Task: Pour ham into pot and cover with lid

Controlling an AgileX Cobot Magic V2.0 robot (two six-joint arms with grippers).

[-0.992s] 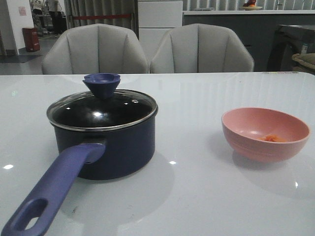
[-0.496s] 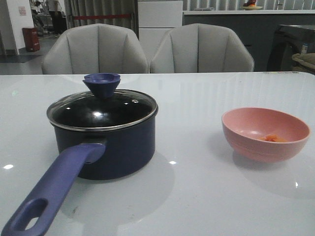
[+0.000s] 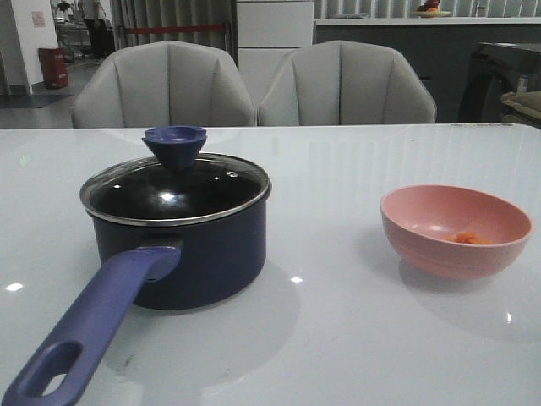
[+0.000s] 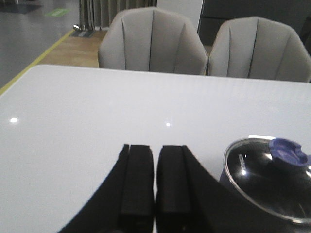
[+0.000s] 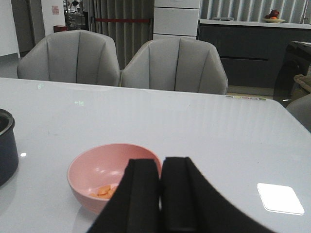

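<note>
The navy pot (image 3: pixel 182 254) stands left of centre on the white table, its long purple handle (image 3: pixel 84 334) reaching toward the front edge. The glass lid (image 3: pixel 175 189) with its blue knob (image 3: pixel 175 144) rests on the pot's rim; the lid (image 4: pixel 267 175) also shows in the left wrist view. Orange ham (image 3: pixel 469 238) chunks lie in the pink bowl (image 3: pixel 455 230) at the right, and the ham (image 5: pixel 104 191) shows in the right wrist view too. My left gripper (image 4: pixel 155 150) is slightly open and empty, beside the pot. My right gripper (image 5: pixel 161 165) is slightly open and empty, just in front of the bowl (image 5: pixel 97 174). Neither gripper shows in the front view.
Two grey chairs (image 3: pixel 254 85) stand behind the table's far edge. A dark counter (image 3: pixel 406 51) runs along the back wall. A bright light patch (image 5: pixel 280 198) lies on the tabletop to the right of the bowl.
</note>
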